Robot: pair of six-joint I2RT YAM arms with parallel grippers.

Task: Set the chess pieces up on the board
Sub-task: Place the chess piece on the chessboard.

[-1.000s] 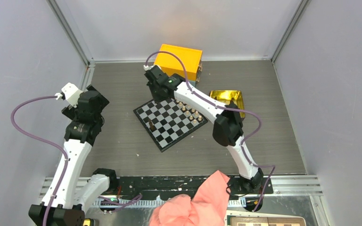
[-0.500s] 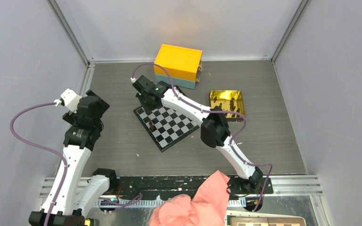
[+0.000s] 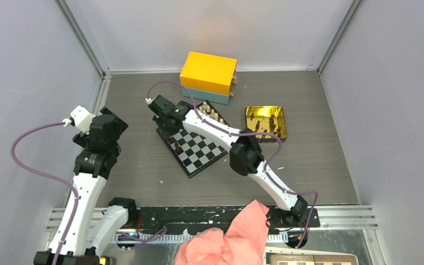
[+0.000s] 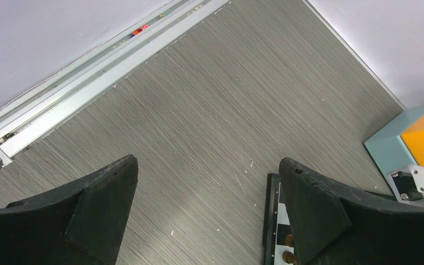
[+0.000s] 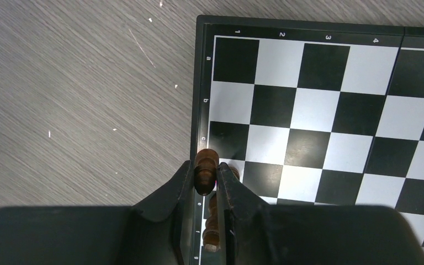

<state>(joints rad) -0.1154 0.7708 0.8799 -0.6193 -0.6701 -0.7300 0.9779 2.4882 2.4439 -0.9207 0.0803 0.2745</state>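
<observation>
Right arm has swung left across the board since a second ago, away from the far side and over to the left corner, uncovering the light pieces by the far edge! And look at the right gripper: fingers drawn narrow, pinching a dark piece high on its body, with the head poking out above the tips. It hangs right over the lettered border, just outside the first file, and a second dark piece stands close behind, between the fingers. The left gripper is spread wide, holding nothing, out over bare table well off to the side. A little turned chessman like this should be featherlight, stiff and smooth, likely to twist or pop out of a pinch, so mid-body below the head looks the safest hold. Its narrow base will tip at a nudge, so set it down square.
</observation>
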